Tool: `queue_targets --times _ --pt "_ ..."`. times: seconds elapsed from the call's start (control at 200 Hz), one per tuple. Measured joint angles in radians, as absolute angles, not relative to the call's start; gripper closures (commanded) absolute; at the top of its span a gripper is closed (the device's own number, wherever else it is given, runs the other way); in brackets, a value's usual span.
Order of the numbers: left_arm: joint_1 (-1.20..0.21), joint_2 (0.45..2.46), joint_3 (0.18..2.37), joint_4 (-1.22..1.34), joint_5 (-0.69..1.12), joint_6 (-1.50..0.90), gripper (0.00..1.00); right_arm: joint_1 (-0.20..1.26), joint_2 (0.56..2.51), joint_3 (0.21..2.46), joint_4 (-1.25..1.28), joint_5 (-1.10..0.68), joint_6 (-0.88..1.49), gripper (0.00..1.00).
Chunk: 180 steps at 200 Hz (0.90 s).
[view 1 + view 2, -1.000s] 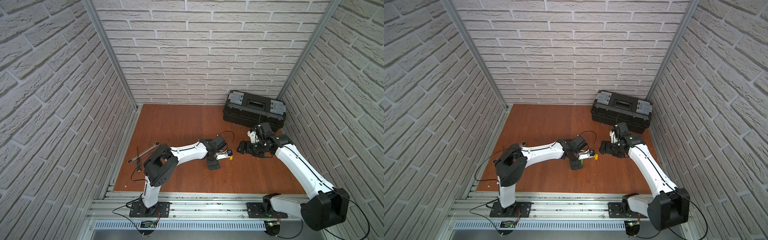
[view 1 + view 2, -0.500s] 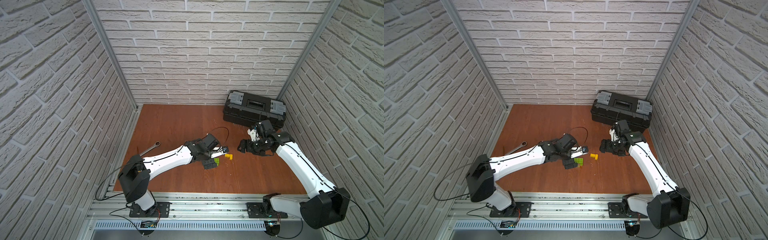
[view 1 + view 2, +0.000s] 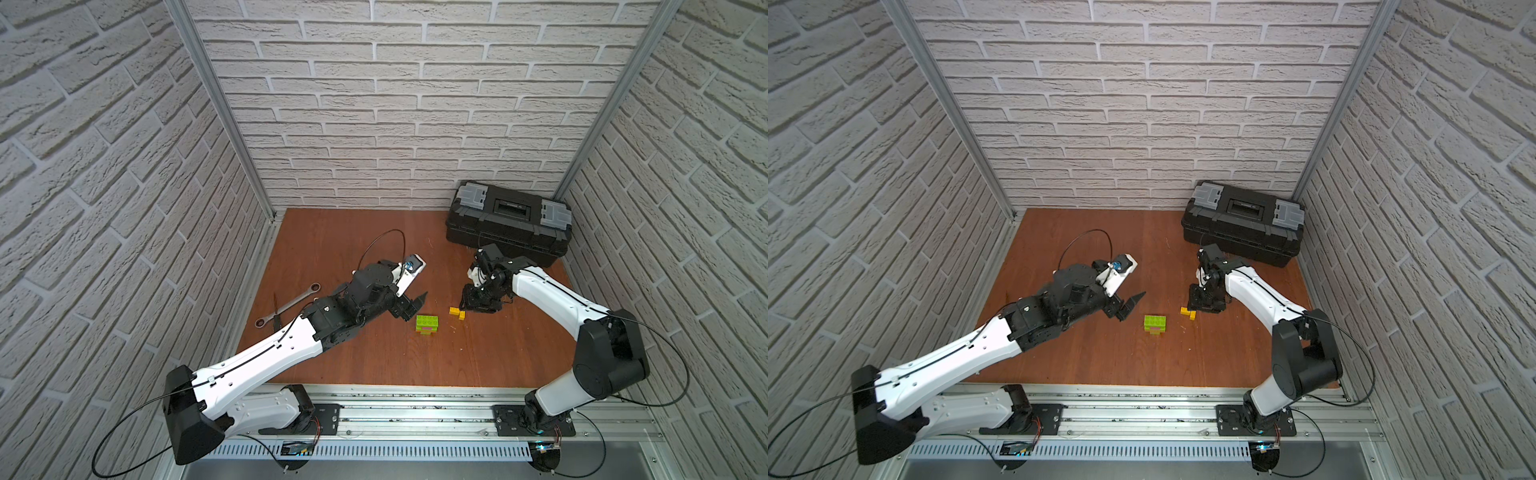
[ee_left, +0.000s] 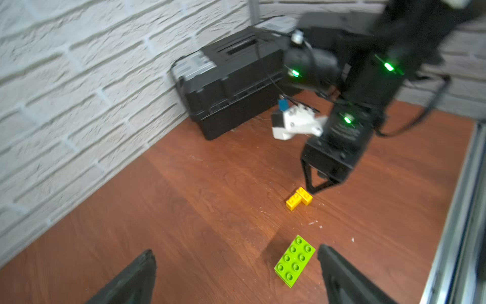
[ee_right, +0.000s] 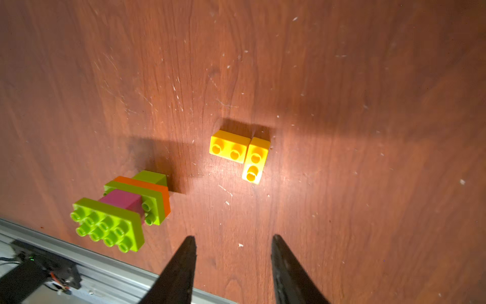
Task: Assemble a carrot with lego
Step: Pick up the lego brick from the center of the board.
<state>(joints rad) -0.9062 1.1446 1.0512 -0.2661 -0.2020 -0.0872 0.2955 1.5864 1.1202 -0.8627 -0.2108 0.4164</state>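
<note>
Presently your right gripper point(image 5: 233, 237) hangs half-spread, empty, beside the yellow bricks point(image 5: 238, 152), apparently to pick one; left gripper point(image 4: 236, 248), spread wide, stands clear of the stack point(image 4: 294, 259).

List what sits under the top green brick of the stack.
Under the top green brick come a pink brick, a green layer, an orange layer and a green base. Their joints and the base's underside are hidden.
</note>
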Motion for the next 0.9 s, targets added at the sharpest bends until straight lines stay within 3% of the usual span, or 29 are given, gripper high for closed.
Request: queue_targets --times 0.345,0.66,0.9 --pt "-0.837 1.258 1.171 -0.406 -0.208 -0.445 0.02 0.334 1.660 1.105 -0.825 -0.130 0.422 0.60" --pt "-0.878 1.314 1.171 -0.417 -0.193 -0.551 0.02 0.336 1.716 1.117 -0.822 -0.094 0.422 0.67" --pt "-0.892 1.314 1.166 -0.419 -0.201 -0.599 0.02 0.340 1.744 1.130 -0.820 -0.094 0.422 0.68"
